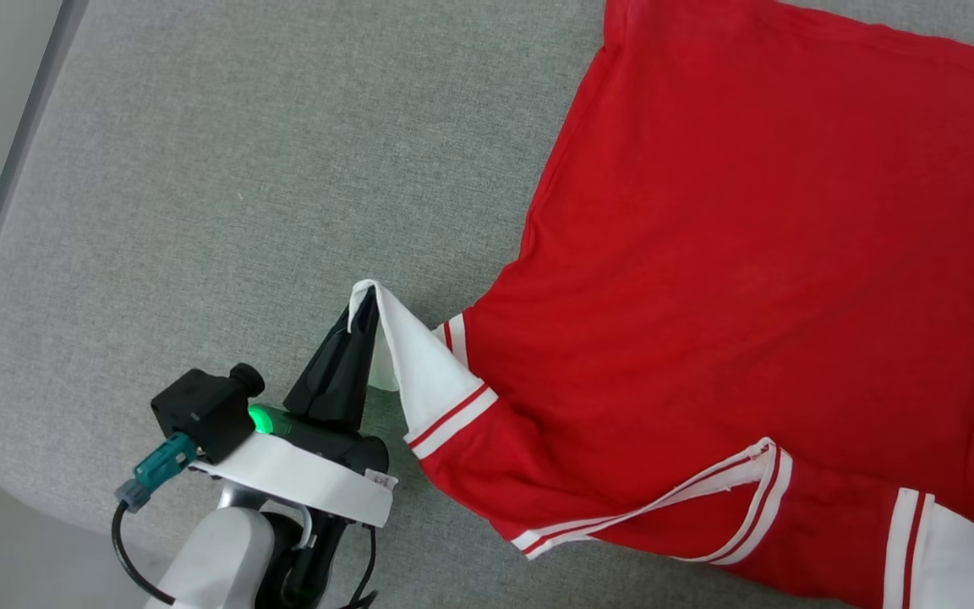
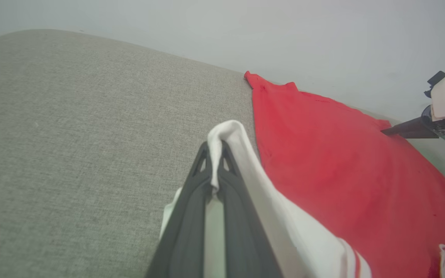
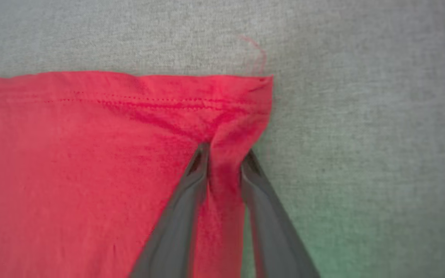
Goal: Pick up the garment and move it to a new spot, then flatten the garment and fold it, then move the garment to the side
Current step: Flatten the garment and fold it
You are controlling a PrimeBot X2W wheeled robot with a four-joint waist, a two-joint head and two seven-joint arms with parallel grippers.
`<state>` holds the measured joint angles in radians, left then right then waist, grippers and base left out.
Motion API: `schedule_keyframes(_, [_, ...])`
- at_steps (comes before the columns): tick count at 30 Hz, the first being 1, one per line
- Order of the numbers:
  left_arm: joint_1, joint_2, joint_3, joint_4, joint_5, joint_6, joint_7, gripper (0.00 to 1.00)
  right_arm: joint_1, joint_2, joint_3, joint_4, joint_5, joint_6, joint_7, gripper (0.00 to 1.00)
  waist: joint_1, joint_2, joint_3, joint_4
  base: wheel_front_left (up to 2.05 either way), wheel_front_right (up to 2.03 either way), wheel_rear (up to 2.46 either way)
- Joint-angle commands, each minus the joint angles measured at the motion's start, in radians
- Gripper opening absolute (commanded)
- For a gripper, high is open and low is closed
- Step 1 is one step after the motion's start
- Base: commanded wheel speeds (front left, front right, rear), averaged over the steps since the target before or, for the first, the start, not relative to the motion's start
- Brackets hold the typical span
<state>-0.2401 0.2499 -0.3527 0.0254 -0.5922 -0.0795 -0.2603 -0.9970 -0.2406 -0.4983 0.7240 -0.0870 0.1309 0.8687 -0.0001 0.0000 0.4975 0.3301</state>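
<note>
Left claw sits closest, low in the head view, clamped tight on a fold of the white sleeve and holding it up in a little peak off the grey fabric surface. Right of those fingers the garment spreads out mostly flat, plain red side up, with the striped collar on the near side. Way off at a hem corner, the right claw is closing on a bunched ridge of red cloth between its tips, just short of the stitched hem.
</note>
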Motion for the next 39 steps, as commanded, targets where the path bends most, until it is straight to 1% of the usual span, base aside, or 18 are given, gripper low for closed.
schedule_keyframes(1, [-0.004,-0.006,0.007,0.010,0.009,-0.009,-0.007,0.00,0.089,0.043,-0.003,0.058,-0.023,0.000,0.041,0.00,0.0001,0.0000,-0.011,-0.001,0.00,0.00,0.00])
schedule_keyframes(6, [0.026,-0.017,0.026,0.047,0.019,-0.016,-0.006,0.00,0.083,-0.003,0.028,0.002,-0.026,-0.001,0.006,0.00,0.0001,0.0000,-0.075,-0.015,0.00,0.00,0.00])
schedule_keyframes(11, [0.070,-0.006,0.038,0.085,0.025,-0.002,-0.006,0.00,0.141,-0.053,0.095,-0.071,0.023,-0.001,-0.008,0.00,0.0001,0.0000,-0.171,-0.045,0.00,0.00,0.00])
schedule_keyframes(15, [0.115,0.009,0.045,0.095,0.025,0.018,0.000,0.00,0.271,-0.071,0.148,-0.155,0.106,-0.001,0.005,0.00,0.0001,0.0000,-0.254,-0.082,0.00,0.00,0.00])
schedule_keyframes(16, [0.115,0.009,0.045,0.095,0.025,0.018,0.000,0.00,0.271,-0.071,0.148,-0.155,0.106,-0.001,0.005,0.00,0.0001,0.0000,-0.254,-0.082,0.00,0.00,0.00])
schedule_keyframes(18, [0.138,0.018,0.049,0.097,0.024,0.029,0.009,0.00,0.362,-0.077,0.174,-0.220,0.154,-0.001,0.013,0.00,0.0001,0.0000,-0.295,-0.104,0.00,0.00,0.00])
schedule_keyframes(21, [0.176,0.028,0.055,0.089,0.018,0.048,0.024,0.00,0.505,-0.069,0.178,-0.344,0.231,-0.001,0.025,0.00,0.0001,0.0000,-0.344,-0.140,0.00,0.00,0.00])
schedule_keyframes(25, [0.225,0.042,0.062,0.079,0.007,0.070,0.044,0.00,0.715,-0.039,0.152,-0.512,0.303,-0.001,0.043,0.00,0.0001,0.0000,-0.400,-0.192,0.00,0.00,0.00])
schedule_keyframes(28, [0.258,0.049,0.072,0.080,-0.007,0.086,0.062,0.00,0.862,0.007,0.122,-0.632,0.336,-0.001,0.047,0.00,0.0001,0.0000,-0.430,-0.226,0.00,0.00,0.00])
schedule_keyframes(32, [0.285,0.061,0.084,0.083,-0.021,0.095,0.071,0.00,1.040,0.085,0.087,-0.754,0.366,-0.001,0.045,0.00,0.0001,0.0000,-0.452,-0.264,0.00,0.00,0.00])
schedule_keyframes(36, [0.307,0.073,0.093,0.088,-0.030,0.105,0.080,0.00,1.187,0.154,0.058,-0.822,0.378,-0.001,0.029,0.00,0.0001,0.0000,-0.472,-0.290,0.00,0.00,0.00])
schedule_keyframes(39, [0.319,0.078,0.095,0.091,-0.035,0.109,0.089,0.00,1.272,0.182,0.052,-0.832,0.386,-0.001,0.011,0.00,0.0001,0.0000,-0.482,-0.303,0.00,0.00,0.00])
